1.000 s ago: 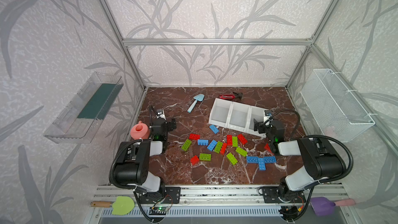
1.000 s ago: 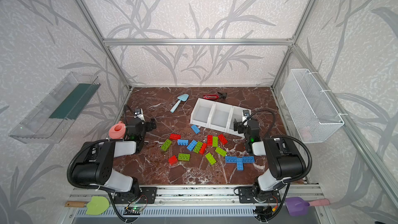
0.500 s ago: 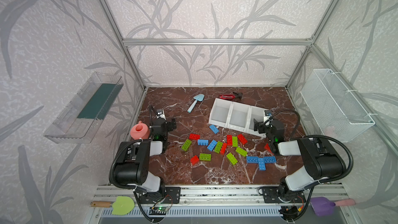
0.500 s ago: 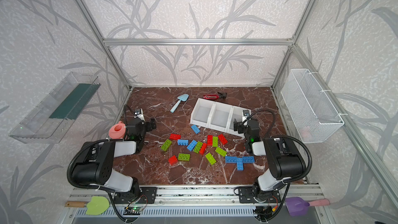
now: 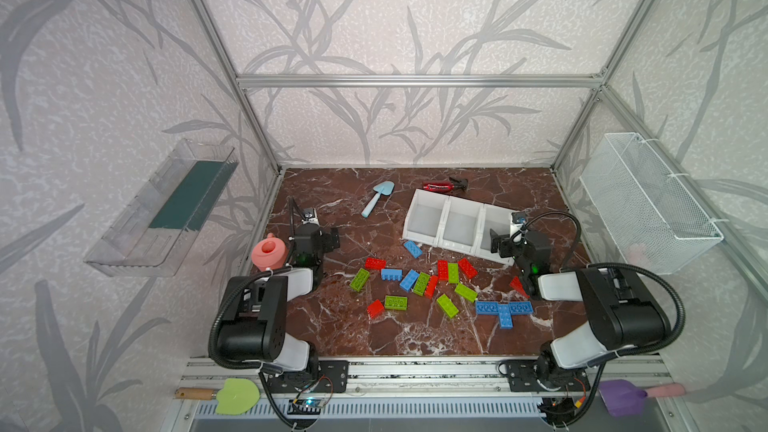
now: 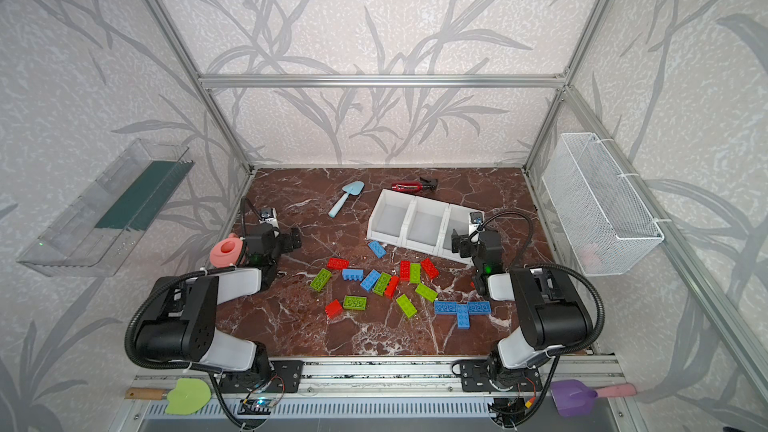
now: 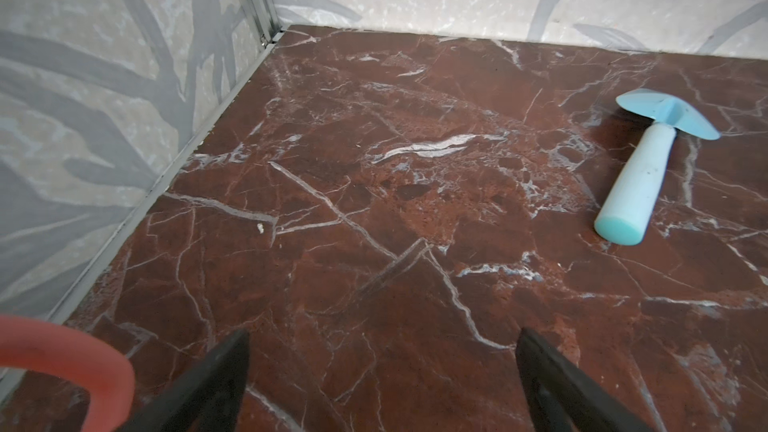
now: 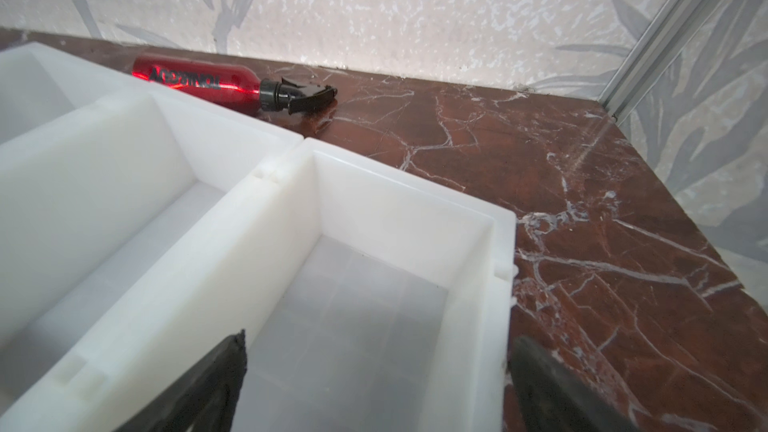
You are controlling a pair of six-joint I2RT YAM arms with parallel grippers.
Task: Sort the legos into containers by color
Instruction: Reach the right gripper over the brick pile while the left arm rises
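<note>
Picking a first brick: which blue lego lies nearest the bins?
The lone blue lego just in front of the left-end bin; the other blue ones lie farther forward in the pile.

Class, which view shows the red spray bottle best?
Right wrist view: the bottle lies close, label and nozzle clear. Both top views show it small behind the bins; left wrist view misses it.

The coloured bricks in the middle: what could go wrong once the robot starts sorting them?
1. The blue, green and red bricks in the middle touch one another, so open fingers might catch two colours or scatter neighbours.
2. One red brick lies half hidden under the right arm; it could be missed or shoved.
3. The right fingers hang right at the end white bin, so a careless move might knock the joined bins askew.
</note>
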